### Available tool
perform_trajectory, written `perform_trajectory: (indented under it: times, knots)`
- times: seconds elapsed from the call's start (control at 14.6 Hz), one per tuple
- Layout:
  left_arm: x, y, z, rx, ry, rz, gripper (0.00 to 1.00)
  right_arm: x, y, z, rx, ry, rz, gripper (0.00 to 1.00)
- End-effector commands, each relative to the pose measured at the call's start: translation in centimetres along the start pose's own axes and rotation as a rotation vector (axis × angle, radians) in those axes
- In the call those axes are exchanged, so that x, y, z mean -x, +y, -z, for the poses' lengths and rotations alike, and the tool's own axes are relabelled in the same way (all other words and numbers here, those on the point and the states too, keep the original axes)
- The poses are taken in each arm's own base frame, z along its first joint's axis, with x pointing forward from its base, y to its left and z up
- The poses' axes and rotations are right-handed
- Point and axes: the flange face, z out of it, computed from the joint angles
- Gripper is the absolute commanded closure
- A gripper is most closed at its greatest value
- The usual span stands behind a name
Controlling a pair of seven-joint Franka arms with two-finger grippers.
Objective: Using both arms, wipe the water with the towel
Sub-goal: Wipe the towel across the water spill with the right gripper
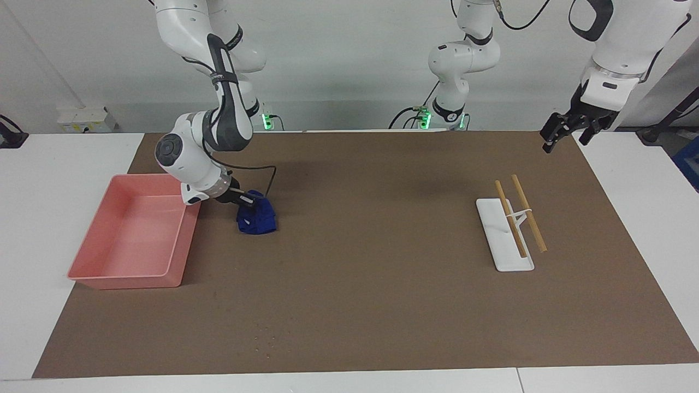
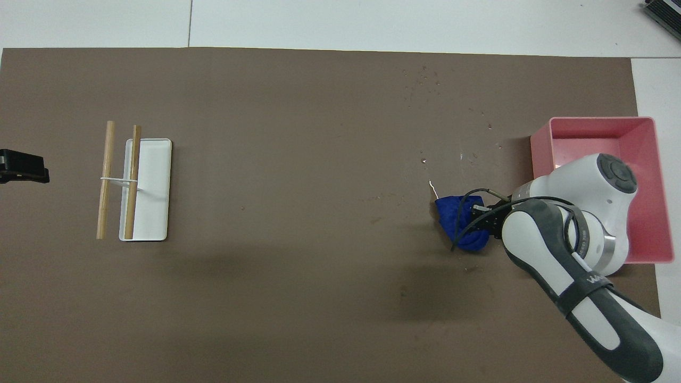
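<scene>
The right gripper [image 1: 247,202] is mostly buried in the towel [image 1: 256,218], so its fingertips cannot be seen apart; it is clamped shut on the cloth's top. In the overhead view the arm's white wrist and a looping black cable cover part of the towel [image 2: 458,223] and part of the tray [image 2: 601,127]. The left gripper [image 1: 565,130] is cut off at the overhead view's edge, where only a black block [image 2: 21,166] shows.

The right arm bends down steeply from its base, forearm slanting toward the table, wrist tilted so the gripper points nearly straight down and presses the towel onto the mat [image 1: 382,284]. The left arm waits, raised over the mat's corner at its own end, its fingers spread wide and empty.

The towel is a soft, wrinkled royal-blue lump, resting on the mat just beside the tray. The water [image 2: 425,80] shows only as tiny scattered specks on the brown mat, farther from the robots than the towel; any streak is too faint to make out. The tray is smooth pink plastic, rectangular, with sloped walls. Well apart, toward the left arm's end, two wooden sticks [image 1: 519,213] tied with a white band lie across a flat white dish [image 1: 494,240].
</scene>
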Motion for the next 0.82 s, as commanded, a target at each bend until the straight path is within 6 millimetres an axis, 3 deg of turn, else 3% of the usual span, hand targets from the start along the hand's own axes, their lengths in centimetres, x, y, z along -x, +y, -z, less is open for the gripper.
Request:
perform_trajectory:
  times: [0.0,0.21,0.41,0.55,0.76]
  knots:
    - [-1.8,0.3,0.6,0.01,0.011,-0.018,0.0,1.8,0.5,0.2,-0.002,-0.023,0.017,1.0]
    - [-3.2,1.8,0.2,0.003,-0.012,-0.047,0.0,1.8,0.1,0.2,-0.008,-0.014,0.002,1.0]
    - [-2.1,1.9,0.2,-0.05,-0.069,-0.07,0.0,2.2,-2.4,-0.2,-0.025,0.06,-0.018,1.0]
    - [-1.7,3.0,-0.2,-0.052,-0.081,-0.092,0.0,2.3,-3.9,-0.4,-0.043,0.111,-0.035,1.0]
    - [-1.4,3.0,-0.2,-0.052,-0.089,-0.122,0.0,1.6,-4.9,-0.4,-0.077,0.19,-0.027,1.0]
